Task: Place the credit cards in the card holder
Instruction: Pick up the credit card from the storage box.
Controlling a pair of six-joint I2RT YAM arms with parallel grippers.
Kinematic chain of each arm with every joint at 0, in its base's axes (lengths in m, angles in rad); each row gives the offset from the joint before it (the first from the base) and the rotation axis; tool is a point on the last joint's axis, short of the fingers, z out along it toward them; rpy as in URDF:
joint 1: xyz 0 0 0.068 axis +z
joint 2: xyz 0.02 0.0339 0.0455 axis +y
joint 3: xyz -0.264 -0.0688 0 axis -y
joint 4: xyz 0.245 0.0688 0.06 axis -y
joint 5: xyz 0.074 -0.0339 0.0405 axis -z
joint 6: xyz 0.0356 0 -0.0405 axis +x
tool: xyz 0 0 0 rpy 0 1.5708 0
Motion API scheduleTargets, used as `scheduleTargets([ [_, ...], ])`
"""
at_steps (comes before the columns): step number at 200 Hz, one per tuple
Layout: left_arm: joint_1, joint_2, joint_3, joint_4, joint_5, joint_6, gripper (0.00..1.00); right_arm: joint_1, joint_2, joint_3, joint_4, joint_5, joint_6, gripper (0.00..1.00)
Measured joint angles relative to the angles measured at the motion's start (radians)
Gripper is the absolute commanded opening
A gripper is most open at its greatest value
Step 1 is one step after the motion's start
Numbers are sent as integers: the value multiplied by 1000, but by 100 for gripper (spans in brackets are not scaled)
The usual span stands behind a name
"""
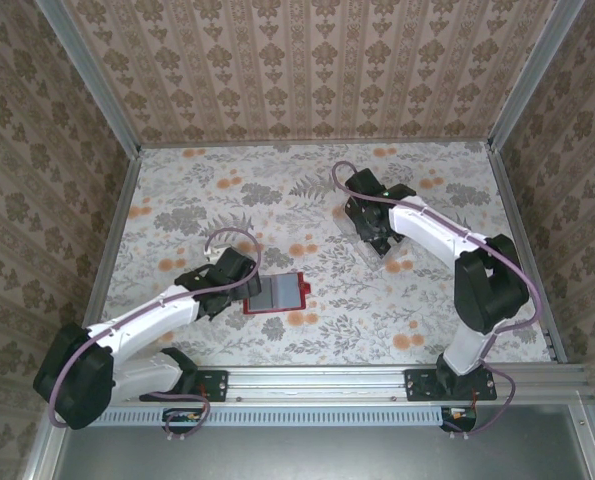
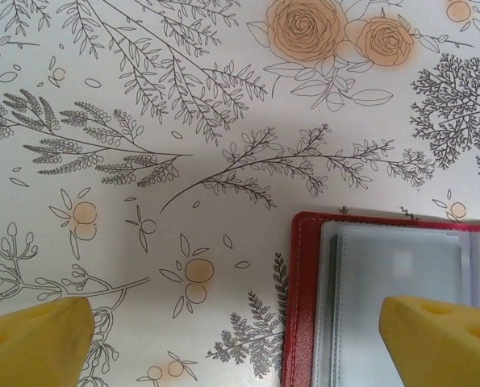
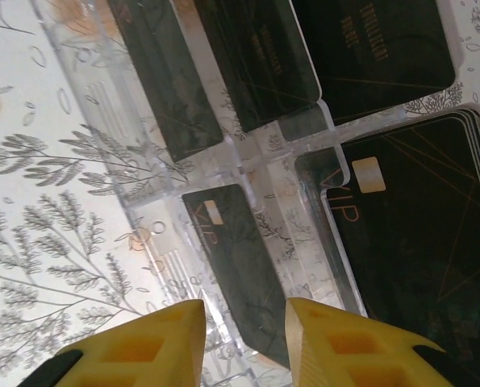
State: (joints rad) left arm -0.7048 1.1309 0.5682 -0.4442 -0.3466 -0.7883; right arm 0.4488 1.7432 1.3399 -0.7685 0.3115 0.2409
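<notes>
Red card holder (image 1: 275, 294), one, lay open, left gripper (image 2: 235, 314) gaped empty, right gripper (image 3: 244, 310) hung part open and empty over the credit cards.

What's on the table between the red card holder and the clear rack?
Nothing: top view shows bare floral tabletop from card holder to clear rack.

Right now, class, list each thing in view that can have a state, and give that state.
card holder: open, flat, grey inside up
credit cards: in the clear rack
left gripper: open, straddling the card holder's edge
right gripper: part open, empty, over the cards
</notes>
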Motion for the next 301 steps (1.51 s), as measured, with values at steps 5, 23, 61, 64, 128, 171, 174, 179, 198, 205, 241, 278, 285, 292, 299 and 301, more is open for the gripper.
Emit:
scheduleTargets([
  [5, 0, 0, 0, 0, 0, 0, 100, -2, 5, 0, 0, 1, -4, 32],
  [23, 0, 0, 0, 3, 6, 0, 100, -8, 18, 0, 1, 4, -8, 30],
  [61, 0, 2, 0, 3, 11, 0, 100, -14, 48, 0, 1, 5, -15, 26],
  [64, 0, 2, 0, 3, 11, 0, 100, -14, 49, 0, 1, 8, -16, 26],
  [128, 0, 14, 0, 5, 11, 0, 100, -24, 49, -7, 6, 22, -31, 12],
  [171, 0, 15, 0, 10, 11, 0, 100, -30, 35, -22, 21, 9, -33, 13],
  [174, 0, 15, 0, 10, 11, 1, 100, -31, 34, -23, 23, 5, -33, 14],
  [179, 0, 15, 0, 11, 11, 1, 100, -32, 31, -25, 26, -1, -32, 16],
  [198, 0, 15, 0, 11, 11, 1, 100, -32, 23, -33, 33, -21, -33, 20],
  [205, 0, 15, 0, 11, 11, 1, 100, -32, 19, -36, 36, -31, -32, 21],
  [241, 0, 15, 0, 12, 11, 1, 100, -32, -8, -60, 46, -82, -29, 21],
  [278, 0, 15, 0, 17, 11, 2, 100, -32, -30, -72, 46, -130, -22, 20],
  [285, 0, 15, 0, 19, 11, 4, 100, -32, -35, -73, 46, -142, -21, 20],
  [292, 0, 16, 0, 22, 11, 4, 100, -32, -42, -74, 46, -154, -17, 20],
  [299, 0, 18, 0, 25, 11, 4, 100, -32, -48, -74, 46, -167, -12, 20],
  [301, 0, 18, 0, 26, 11, 4, 100, -32, -50, -74, 46, -170, -10, 20],
])
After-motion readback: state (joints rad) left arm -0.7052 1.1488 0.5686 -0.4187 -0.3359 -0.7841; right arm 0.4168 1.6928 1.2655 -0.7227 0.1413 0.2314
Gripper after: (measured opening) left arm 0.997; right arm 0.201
